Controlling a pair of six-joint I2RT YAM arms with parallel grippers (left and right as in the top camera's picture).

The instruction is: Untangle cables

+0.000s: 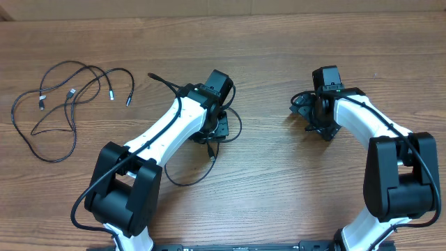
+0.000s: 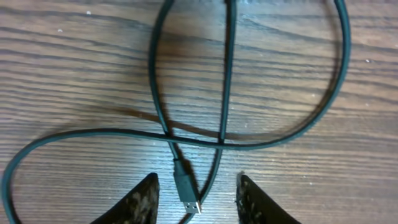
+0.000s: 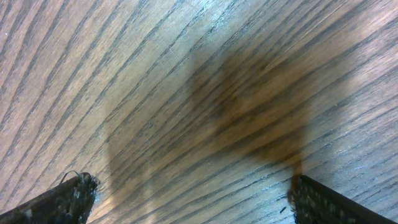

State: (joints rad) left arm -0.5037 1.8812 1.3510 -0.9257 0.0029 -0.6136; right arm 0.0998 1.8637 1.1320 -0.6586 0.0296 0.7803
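A wooden table (image 1: 279, 202) with brown streaked grain is seen across the whole frame; a paler band (image 1: 209, 5) is shown along the top edge.

place: robot lab bench | cues: wood-grain table (image 1: 279, 209), left arm (image 1: 164, 132), right arm (image 1: 362, 118)

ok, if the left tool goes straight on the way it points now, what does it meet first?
Likely the cable plug right under the left tool, then the table; depth is unclear.

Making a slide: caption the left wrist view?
Left tool, partly open, poised over a looped black cable and USB plug on the wooden table.
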